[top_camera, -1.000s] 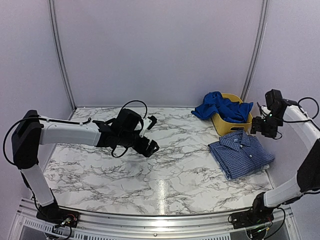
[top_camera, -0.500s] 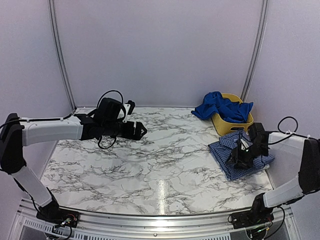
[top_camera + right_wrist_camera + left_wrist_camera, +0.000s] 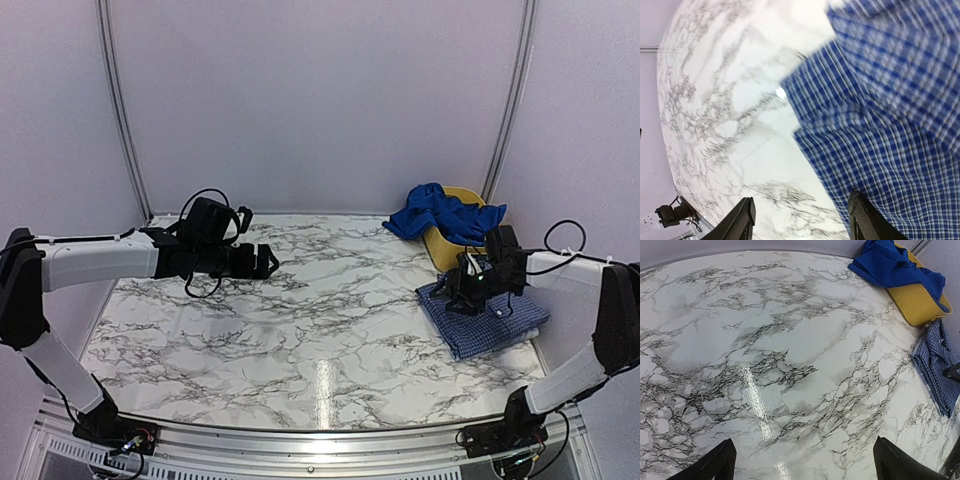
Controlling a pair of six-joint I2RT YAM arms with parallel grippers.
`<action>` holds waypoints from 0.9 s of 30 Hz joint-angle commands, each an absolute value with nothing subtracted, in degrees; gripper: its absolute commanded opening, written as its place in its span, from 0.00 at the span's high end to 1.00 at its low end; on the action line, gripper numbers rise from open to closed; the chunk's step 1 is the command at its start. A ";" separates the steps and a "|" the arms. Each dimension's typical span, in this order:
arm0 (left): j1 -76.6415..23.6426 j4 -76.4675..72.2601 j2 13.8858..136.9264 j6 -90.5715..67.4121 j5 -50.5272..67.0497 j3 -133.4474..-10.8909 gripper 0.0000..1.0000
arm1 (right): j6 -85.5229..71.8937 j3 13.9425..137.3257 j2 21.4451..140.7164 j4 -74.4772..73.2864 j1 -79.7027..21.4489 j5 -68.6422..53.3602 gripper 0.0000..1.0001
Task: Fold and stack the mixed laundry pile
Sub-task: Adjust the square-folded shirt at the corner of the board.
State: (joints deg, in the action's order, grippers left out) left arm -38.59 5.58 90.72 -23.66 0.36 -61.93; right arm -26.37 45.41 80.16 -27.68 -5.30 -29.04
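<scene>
A folded navy-and-white check shirt (image 3: 492,320) lies flat on the marble table at the right. A bright royal-blue garment (image 3: 440,213) drapes over the yellow basket (image 3: 443,251) behind it. My right gripper (image 3: 447,291) hovers low at the shirt's left edge, open. In the right wrist view one finger (image 3: 866,222) is over the check shirt (image 3: 890,115) and the other (image 3: 742,221) over bare marble, with nothing gripped. My left gripper (image 3: 265,262) is open above the table's far left. In its wrist view the left gripper (image 3: 802,470) holds nothing.
The marble table (image 3: 300,330) stretches between the arms. The left wrist view shows the blue garment (image 3: 895,265), the basket (image 3: 917,302) and the check shirt (image 3: 940,365) at its right edge. White walls stand behind and to both sides.
My right gripper dropped from beside the basket to the check shirt's left edge and narrowed slightly. My left arm pulled back toward the far left, still open.
</scene>
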 commanded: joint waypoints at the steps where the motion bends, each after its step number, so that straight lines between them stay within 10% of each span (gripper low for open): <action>1: -36.07 7.96 88.18 -26.78 4.64 -63.68 0.01 | -23.64 55.02 78.09 -29.62 -5.88 -29.97 0.40; 8: -35.69 10.02 86.93 -27.72 3.79 -63.76 0.01 | -21.64 56.02 70.68 -44.91 -5.89 -20.14 0.29; 27: -35.52 10.87 87.18 -27.76 3.57 -63.31 0.01 | -38.08 31.09 76.84 -12.87 -12.03 -27.53 0.27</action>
